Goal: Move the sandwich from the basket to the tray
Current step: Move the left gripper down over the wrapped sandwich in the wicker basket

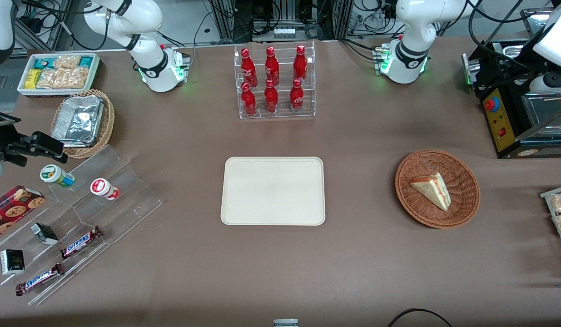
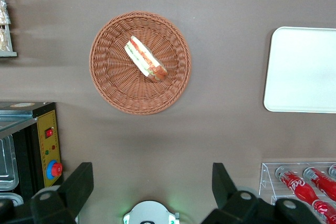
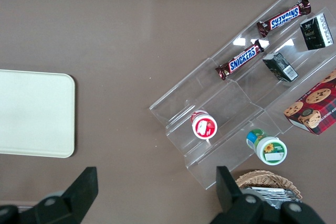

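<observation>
Sandwich point(image 2: 145, 59) is a pale bread wedge with red and green filling, lying in the round wicker basket point(image 2: 107, 85). Gripper point(image 2: 152, 187) hovers high above the table, fingers spread wide, holding nothing.

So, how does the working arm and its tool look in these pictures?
The left arm has glossy white rounded shells with black rings at the joints. Its base glows green, and black cables run around it. The tool has two black, wedge-shaped fingers, set wide open, high above the table near the basket. I see no readable markings on it.
</observation>
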Available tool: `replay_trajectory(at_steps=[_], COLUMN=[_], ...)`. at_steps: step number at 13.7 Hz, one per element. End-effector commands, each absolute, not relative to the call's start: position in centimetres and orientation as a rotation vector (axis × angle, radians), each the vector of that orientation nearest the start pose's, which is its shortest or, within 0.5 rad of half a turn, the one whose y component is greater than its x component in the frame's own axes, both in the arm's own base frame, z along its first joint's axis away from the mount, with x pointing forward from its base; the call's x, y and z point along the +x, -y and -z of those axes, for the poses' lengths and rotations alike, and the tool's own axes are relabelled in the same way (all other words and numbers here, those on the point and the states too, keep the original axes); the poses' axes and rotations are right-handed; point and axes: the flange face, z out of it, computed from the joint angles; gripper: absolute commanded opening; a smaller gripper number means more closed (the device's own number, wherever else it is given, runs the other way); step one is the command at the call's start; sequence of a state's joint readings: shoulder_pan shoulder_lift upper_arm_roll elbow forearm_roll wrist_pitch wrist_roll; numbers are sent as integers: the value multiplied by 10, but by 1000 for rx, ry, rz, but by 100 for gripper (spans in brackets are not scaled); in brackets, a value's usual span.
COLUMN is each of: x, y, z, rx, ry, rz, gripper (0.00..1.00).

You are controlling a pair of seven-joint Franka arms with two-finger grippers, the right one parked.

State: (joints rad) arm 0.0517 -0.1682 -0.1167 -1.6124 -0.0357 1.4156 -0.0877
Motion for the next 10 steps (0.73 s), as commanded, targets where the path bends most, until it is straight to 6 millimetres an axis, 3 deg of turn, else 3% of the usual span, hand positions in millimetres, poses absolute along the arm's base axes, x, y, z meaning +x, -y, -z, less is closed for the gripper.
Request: replay_trajectory(at_steps=[1, 3, 7, 10], x=[483, 486, 517, 537], y=[36, 29, 10, 7], z=[-689, -684, -632, -592], rx=[-3155, -3152, -3062, -2961], ry=[23, 46, 319, 718], rz=[-51, -67, -174, -216], gripper=[100, 100, 100, 100])
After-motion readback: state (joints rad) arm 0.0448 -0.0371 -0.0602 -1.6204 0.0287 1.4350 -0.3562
